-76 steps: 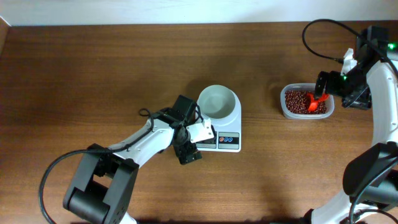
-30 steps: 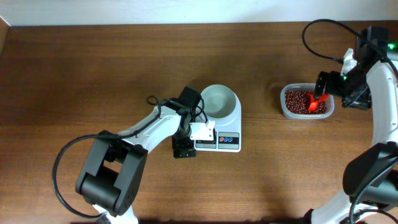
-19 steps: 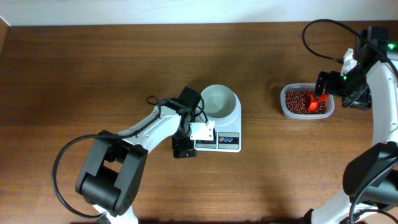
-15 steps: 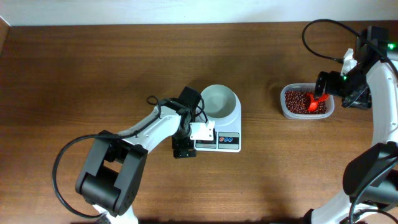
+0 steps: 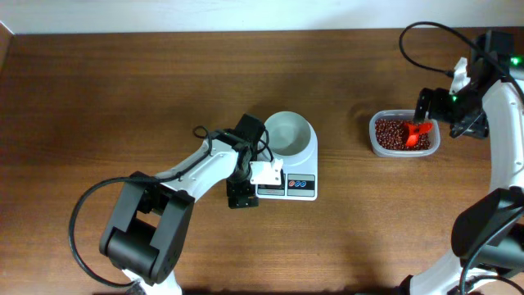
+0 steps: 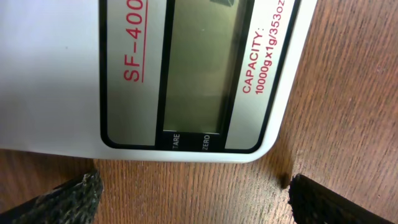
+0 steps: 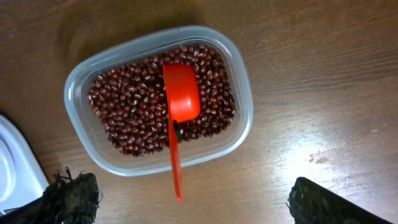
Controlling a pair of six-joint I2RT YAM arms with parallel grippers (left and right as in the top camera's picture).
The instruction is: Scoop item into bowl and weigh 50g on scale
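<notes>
Red-brown beans (image 7: 124, 118) beneath right claw (image 7: 189, 208)

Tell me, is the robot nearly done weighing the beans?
Not nearly. Done: the empty bowl sits on the scale. In hand: nothing; the red scoop lies in the beans, right tool open above it. Still to do: scooping beans into the bowl up to 50g.

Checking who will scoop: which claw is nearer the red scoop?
Right. The right claw hovers by the tub where the red scoop lies on the beans; the left claw is far off at the scale.
</notes>
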